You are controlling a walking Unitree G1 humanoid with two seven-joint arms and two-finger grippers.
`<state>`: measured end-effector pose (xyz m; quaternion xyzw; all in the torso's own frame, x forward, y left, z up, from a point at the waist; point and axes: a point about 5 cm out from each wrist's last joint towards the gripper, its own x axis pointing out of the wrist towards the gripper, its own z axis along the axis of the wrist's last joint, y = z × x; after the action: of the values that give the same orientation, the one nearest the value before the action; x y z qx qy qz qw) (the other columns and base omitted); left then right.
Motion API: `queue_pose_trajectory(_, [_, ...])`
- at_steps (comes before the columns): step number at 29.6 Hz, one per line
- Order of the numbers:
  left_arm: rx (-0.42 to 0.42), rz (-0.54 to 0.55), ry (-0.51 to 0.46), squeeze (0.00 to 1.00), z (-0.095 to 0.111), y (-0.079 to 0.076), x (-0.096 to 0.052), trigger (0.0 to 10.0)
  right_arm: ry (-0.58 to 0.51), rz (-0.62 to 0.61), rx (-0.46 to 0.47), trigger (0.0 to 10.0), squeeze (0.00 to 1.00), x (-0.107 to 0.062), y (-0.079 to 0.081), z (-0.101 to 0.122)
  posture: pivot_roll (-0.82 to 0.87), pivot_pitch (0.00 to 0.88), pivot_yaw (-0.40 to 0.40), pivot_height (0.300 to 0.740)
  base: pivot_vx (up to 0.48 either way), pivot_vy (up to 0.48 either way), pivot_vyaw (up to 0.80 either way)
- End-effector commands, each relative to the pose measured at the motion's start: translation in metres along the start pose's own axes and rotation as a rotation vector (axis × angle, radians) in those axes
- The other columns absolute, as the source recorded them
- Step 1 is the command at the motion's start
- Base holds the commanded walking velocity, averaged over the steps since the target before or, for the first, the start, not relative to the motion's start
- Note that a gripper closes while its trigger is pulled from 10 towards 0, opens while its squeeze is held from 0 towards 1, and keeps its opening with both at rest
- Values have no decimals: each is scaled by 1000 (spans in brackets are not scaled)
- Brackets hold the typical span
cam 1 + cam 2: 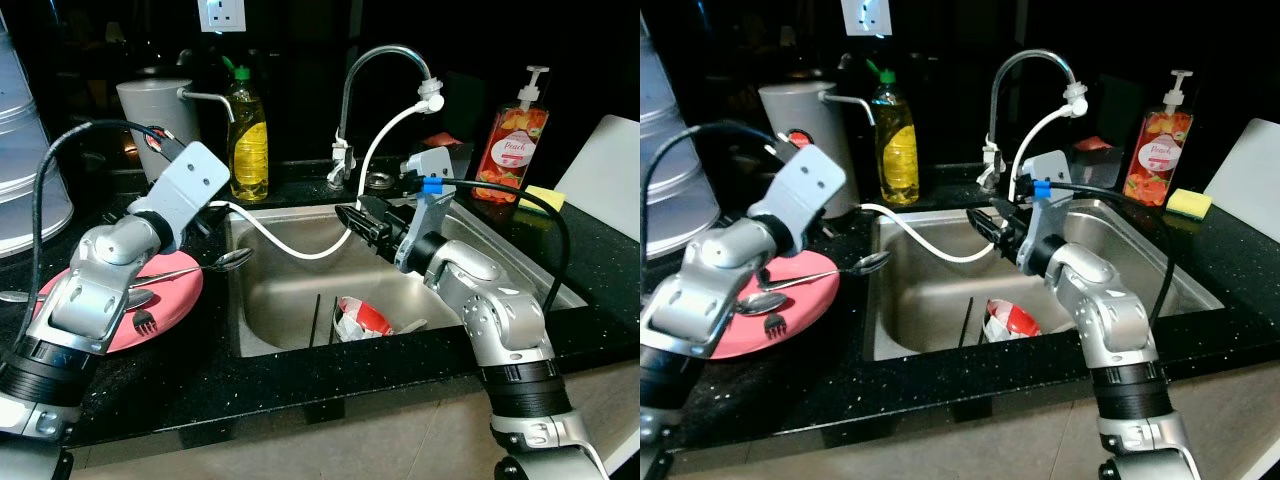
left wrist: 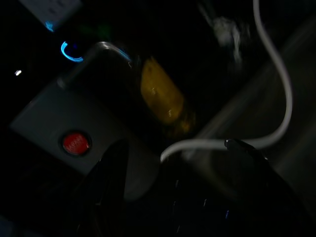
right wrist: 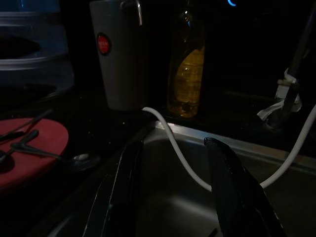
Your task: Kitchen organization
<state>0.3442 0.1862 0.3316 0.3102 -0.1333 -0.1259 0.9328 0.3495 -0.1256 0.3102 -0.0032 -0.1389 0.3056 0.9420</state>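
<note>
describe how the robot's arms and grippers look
Both arms are silver, jointed segments with black ribbed bands near the base and black cables looping off them. The left arm ends in a flat silver wrist plate; the right arm carries a blue clip. The right gripper has two long black fingers.

My two black fingers [image 2: 111,187] stand apart in the dark at the bottom of the frame. Between them a white hose [image 2: 276,74] curves up to the upper right. Centre frame sits a yellow bottle [image 2: 165,101]; at lower left, a grey canister with a round red label [image 2: 75,143].
</note>
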Motion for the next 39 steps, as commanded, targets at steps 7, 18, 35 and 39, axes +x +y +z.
queue_pose_trajectory(7, [-117, 103, -215, 0, 43, 16, -4, 10000, -27, -16, 26, 10000, 0, 0, 1, 3, -17, 56, -20, 740, 0, 0, 0])
queue_pose_trajectory(18, [93, 140, -274, 0, 73, 52, -5, 10000, -26, -24, 26, 10000, 0, -1, 1, 3, -16, 53, -17, 740, 0, 0, 0])
queue_pose_trajectory(35, [-23, -70, -159, 0, 41, 11, 1, 10000, -24, -21, 27, 10000, 0, -2, 2, 2, -18, 47, -19, 740, 0, 0, 0])
queue_pose_trajectory(39, [-134, -115, -141, 0, 34, -2, 1, 10000, -22, -21, 28, 10000, 0, -2, 2, 1, -18, 46, -19, 740, 0, 0, 0])
